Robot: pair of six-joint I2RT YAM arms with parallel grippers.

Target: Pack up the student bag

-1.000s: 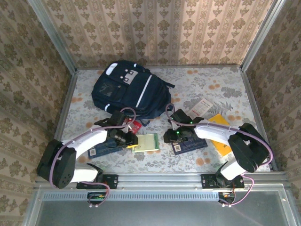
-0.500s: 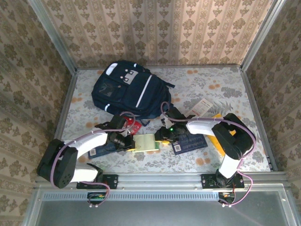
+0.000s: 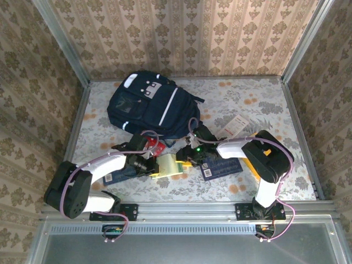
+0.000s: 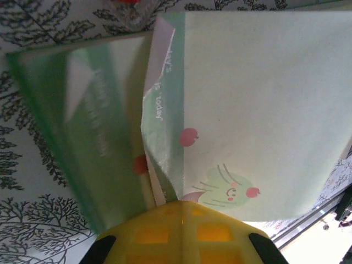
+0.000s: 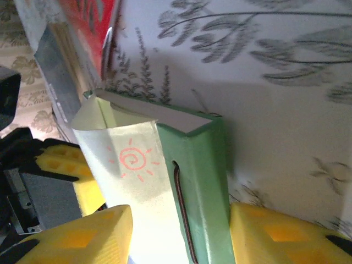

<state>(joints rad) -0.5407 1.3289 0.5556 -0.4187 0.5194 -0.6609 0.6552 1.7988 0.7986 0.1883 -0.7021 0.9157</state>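
Left gripper (image 3: pixel 152 167), jaws newly clamped on the green notebook (image 3: pixel 170 164), lifts only its cover. Right gripper (image 3: pixel 187 159) has arrived, jaws apart astride its other edge. Student bag (image 3: pixel 146 104) lies just beyond, awaiting it.

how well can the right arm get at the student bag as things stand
Probably yes: the student bag lies just beyond it. But the right fingers straddle the green notebook that the left fingers grip, so it would need to pull clear first.
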